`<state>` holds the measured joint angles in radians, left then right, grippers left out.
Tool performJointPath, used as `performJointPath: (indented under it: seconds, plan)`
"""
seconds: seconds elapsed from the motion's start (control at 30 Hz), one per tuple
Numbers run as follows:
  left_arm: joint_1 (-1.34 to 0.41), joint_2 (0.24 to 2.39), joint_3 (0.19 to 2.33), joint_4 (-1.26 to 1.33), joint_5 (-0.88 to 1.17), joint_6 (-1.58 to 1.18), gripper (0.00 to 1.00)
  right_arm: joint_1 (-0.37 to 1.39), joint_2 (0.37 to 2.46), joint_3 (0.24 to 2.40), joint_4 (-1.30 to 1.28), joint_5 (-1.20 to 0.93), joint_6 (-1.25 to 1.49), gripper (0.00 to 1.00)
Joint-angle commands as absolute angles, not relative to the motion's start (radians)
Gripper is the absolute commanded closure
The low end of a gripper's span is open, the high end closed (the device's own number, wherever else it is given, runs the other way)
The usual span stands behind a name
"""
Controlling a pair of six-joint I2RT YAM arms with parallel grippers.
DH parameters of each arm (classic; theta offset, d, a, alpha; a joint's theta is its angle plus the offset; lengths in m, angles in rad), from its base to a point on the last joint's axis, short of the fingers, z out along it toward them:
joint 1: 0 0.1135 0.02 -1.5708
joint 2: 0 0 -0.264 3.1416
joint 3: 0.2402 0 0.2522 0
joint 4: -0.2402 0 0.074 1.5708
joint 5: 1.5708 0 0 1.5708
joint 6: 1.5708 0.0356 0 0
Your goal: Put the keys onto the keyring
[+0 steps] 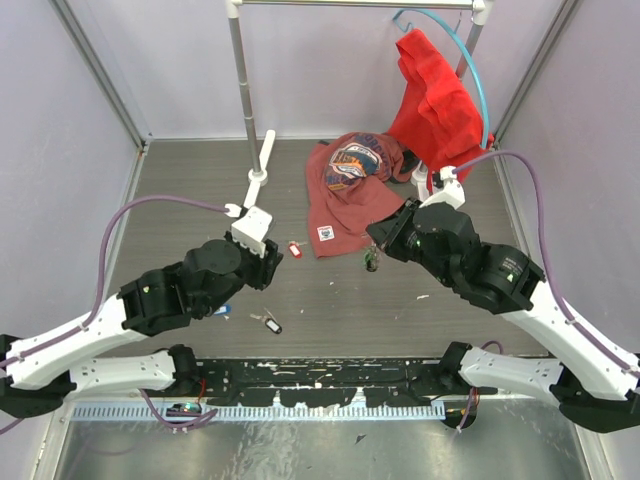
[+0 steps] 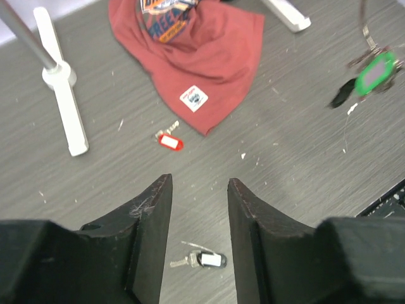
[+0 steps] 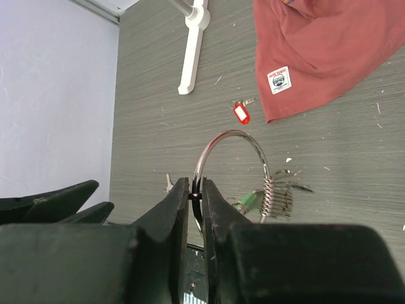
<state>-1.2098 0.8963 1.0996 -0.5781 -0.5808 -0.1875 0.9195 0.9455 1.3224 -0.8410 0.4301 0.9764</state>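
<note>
My right gripper [image 3: 195,182] is shut on the keyring [image 3: 231,132], a silver wire ring held above the table. A green tag [image 3: 253,201] and several metal keys [image 3: 278,193] dangle from it. In the top view the keyring [image 1: 371,261] hangs just under the right gripper [image 1: 380,240]. My left gripper [image 2: 199,180] is open and empty above the table. A key with a black-and-white tag [image 2: 205,259] lies on the table between its fingers, also seen in the top view [image 1: 270,322]. A key with a red tag [image 2: 169,140] lies further out, near the shirt.
A red shirt [image 1: 350,190] lies on the far middle of the table, and another red garment [image 1: 435,100] hangs on a rack at the back right. The rack's white feet [image 1: 262,160] stand at the back. A small blue item [image 1: 222,310] lies by the left arm.
</note>
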Motion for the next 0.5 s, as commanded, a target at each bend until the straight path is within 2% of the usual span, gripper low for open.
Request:
performJointPath:
  seconds: [0.0,0.23,0.47]
  plan:
    - [-1.179,0.878,1.069,-0.601,-0.535,-0.256,0.51,0.919,0.956,1.373,-0.803,0.484,0.949,0.99]
    - [-1.161,0.885,1.048,-0.612,-0.536,-0.267,0.44,0.919,0.972,1.378,-0.805,0.49,0.936,0.99]
    - [-1.15,0.88,1.043,-0.605,-0.526,-0.267,0.43,0.92,0.978,1.375,-0.805,0.487,0.94,0.99]
